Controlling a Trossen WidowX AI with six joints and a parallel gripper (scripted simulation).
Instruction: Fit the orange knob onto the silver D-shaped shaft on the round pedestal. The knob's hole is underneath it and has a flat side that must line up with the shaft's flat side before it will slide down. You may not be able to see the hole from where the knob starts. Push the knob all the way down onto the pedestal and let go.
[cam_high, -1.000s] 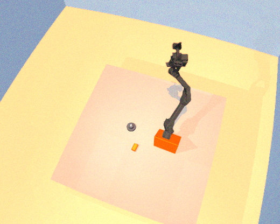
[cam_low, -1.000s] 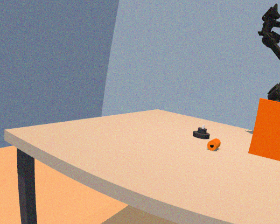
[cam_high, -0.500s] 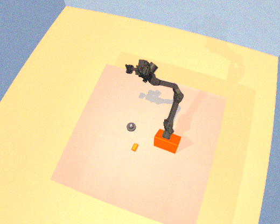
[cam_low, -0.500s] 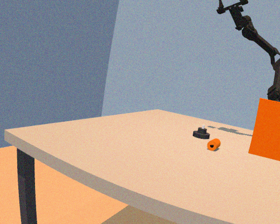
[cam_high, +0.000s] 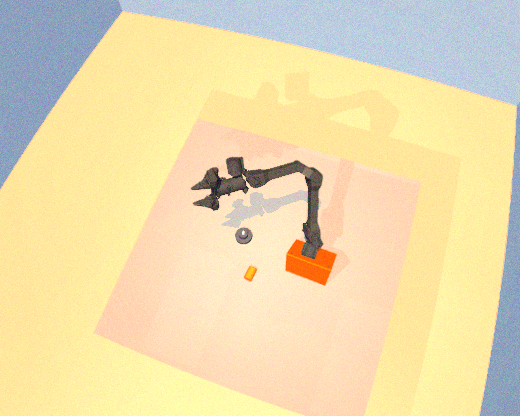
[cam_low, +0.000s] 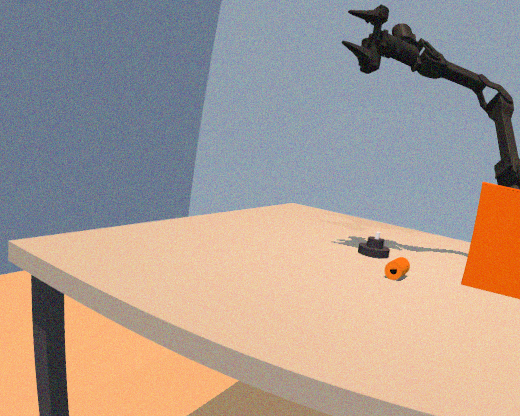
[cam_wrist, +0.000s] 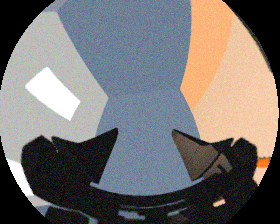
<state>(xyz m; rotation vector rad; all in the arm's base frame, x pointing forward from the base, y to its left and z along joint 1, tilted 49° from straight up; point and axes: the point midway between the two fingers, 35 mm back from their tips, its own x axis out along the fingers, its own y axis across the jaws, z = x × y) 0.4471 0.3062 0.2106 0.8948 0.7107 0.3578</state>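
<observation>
My jaws (cam_high: 193, 196) (cam_low: 346, 27) are wide and empty, high above the worktop (cam_high: 280, 320) (cam_low: 225, 280). Orange knob (cam_high: 250, 273) (cam_low: 400, 266) lies on its side below them; I'd come down slowly, centred over its barrel, then squeeze.

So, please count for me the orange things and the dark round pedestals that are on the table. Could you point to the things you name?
Orange knob (cam_high: 250, 273) (cam_low: 403, 266): 1
Orange block under the arm (cam_high: 306, 270) (cam_low: 492, 240): 1
Dark round pedestal (cam_high: 238, 240) (cam_low: 374, 252): 1
Total: 3
</observation>
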